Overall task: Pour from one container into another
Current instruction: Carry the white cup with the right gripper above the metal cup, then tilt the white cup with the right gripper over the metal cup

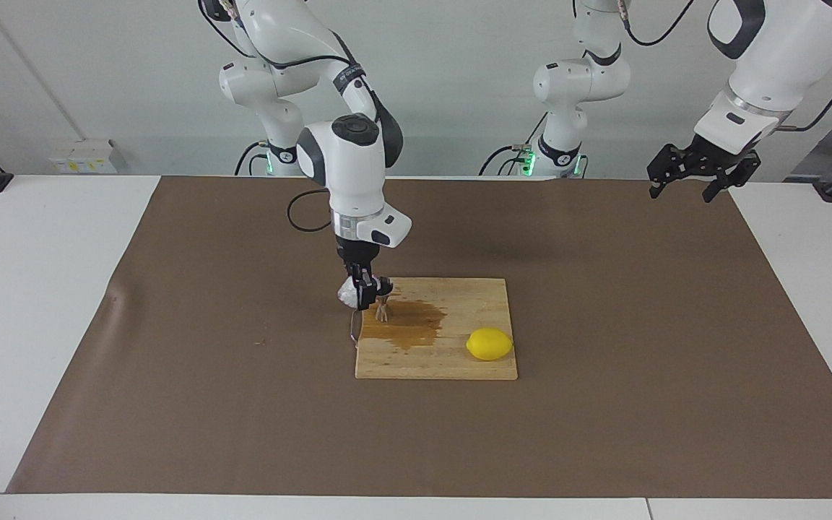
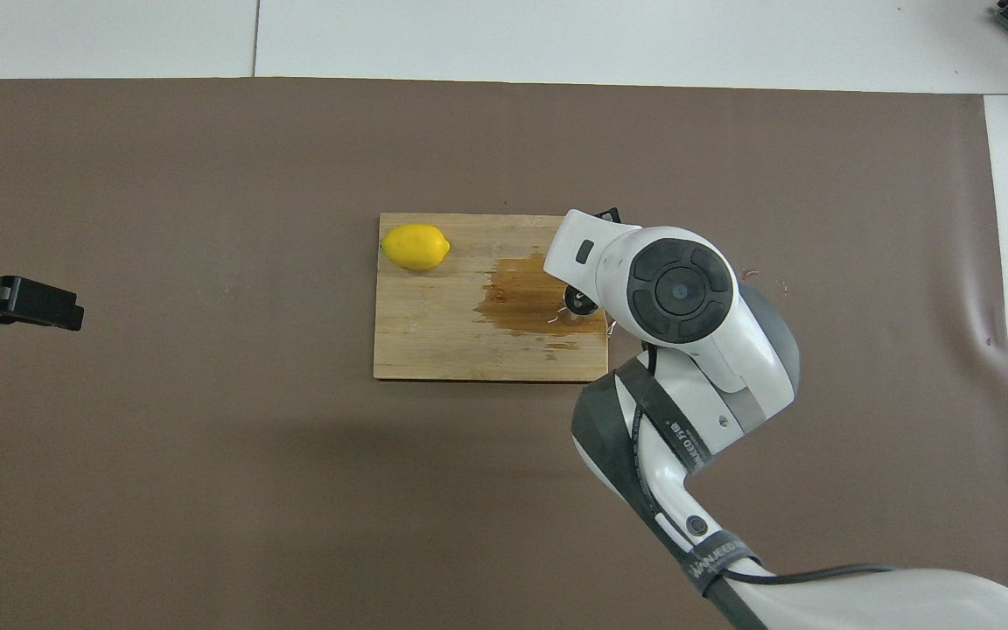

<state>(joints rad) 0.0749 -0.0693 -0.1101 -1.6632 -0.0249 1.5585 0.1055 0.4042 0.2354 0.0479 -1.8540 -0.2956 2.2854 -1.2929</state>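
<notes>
Right gripper (image 1: 365, 290) hangs low over the middle of the wooden board's edge toward the right arm's end of the table, and its fingers are pinched on the small whitish crinkled cup (image 1: 347, 292). This cup is held just beside the steel jigger (image 1: 383, 302), at the height of the jigger's upper cone (whether the two touch, I cannot tell). The jigger stands upright on the board, inside a brown wet stain (image 1: 409, 323) that spreads from its foot over the wood. In the overhead view the right arm's wrist covers the cup and most of the jigger (image 2: 579, 303), so only a dark part of its mouth is seen there. A yellow lemon (image 1: 489, 344) lies on the same board, well apart from the jigger, at the corner farther from the robots and toward the left arm's end. The board lies on a brown mat (image 1: 170, 404). Left gripper (image 1: 701, 172) waits raised over the mat's edge at the left arm's end, with its fingers spread.
</notes>
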